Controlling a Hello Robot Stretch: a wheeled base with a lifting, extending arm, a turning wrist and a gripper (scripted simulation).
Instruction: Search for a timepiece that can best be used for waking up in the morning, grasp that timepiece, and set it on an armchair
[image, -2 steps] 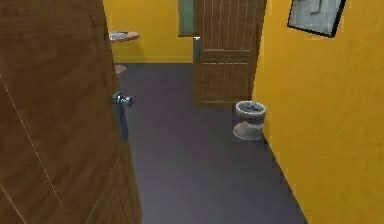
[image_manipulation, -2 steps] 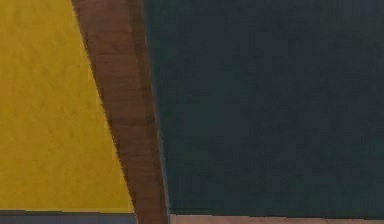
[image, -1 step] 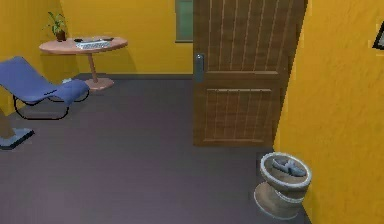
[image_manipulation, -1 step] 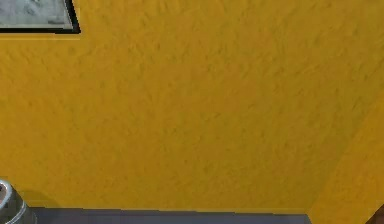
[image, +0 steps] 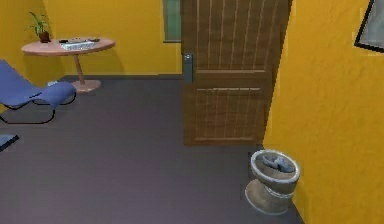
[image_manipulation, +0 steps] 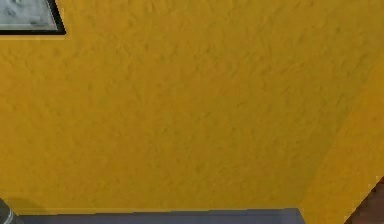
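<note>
Nearest, in the forward view, one grey bin (image: 272, 180) stood on the dark floor (image: 130, 160) against the yellow wall (image: 335, 120). Behind it was one wooden door (image: 235, 70). Farther off, at that view's left, one blue chair (image: 30, 92) sat low on a dark frame. It looked the likeliest seat for the final step. Beyond it one round pink desk (image: 70, 47) carried one potted plant (image: 40, 24) and one flat pale thing (image: 78, 43), too small to name. One framed picture (image: 372, 25) hung high on the wall. The arm side view also had one frame corner (image_manipulation: 25, 15) on plain yellow wall, possibly the same picture.

Where the alarm clock stood could not be told, so the search was judged unfinished. Such a clock would probably be light, stiff and hard-cased, with a smooth and breakable face. It would be best taken across the sides of its body, not by the glass or any knobs.

The gripper's state could not be told.
</note>
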